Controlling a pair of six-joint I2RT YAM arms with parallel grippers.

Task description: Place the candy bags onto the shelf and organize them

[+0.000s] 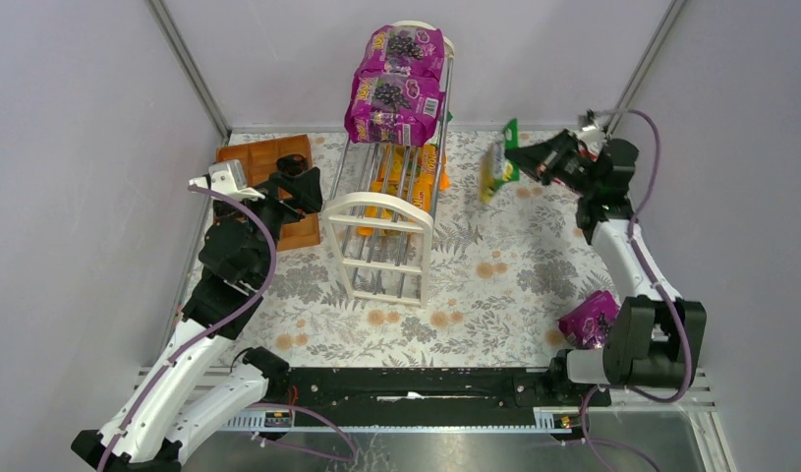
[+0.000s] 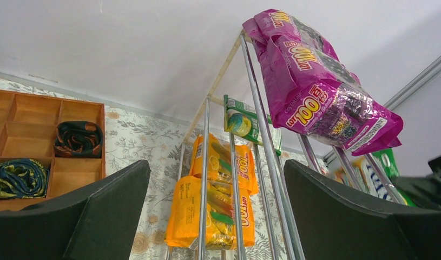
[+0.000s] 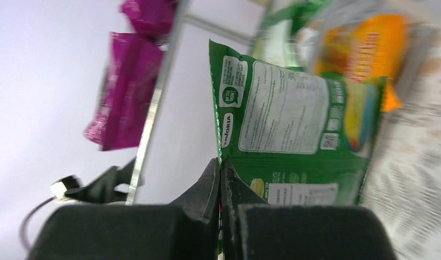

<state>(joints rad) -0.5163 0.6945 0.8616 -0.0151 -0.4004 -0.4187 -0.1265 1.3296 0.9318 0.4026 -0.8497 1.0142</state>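
Right of the tall cream-white rod shelf (image 1: pixel 376 197), the right gripper (image 3: pixel 221 169) pinches the edge of a glossy green candy bag (image 3: pixel 294 124); left of it, the left gripper (image 1: pixel 300 180) gapes empty.

We find open tablecloth (image 1: pixel 514 270) between the shelf (image 1: pixel 381 231) and right arm (image 1: pixel 632 258) — only the green bag (image 1: pixel 496 167) pinched in the right gripper (image 1: pixel 515 157) hangs there. Left of the shelf, the left gripper (image 1: pixel 306 187) and wooden compartment tray (image 1: pixel 263 157) crowd the gap; purple grape bags (image 1: pixel 396 93) fill the top tier.
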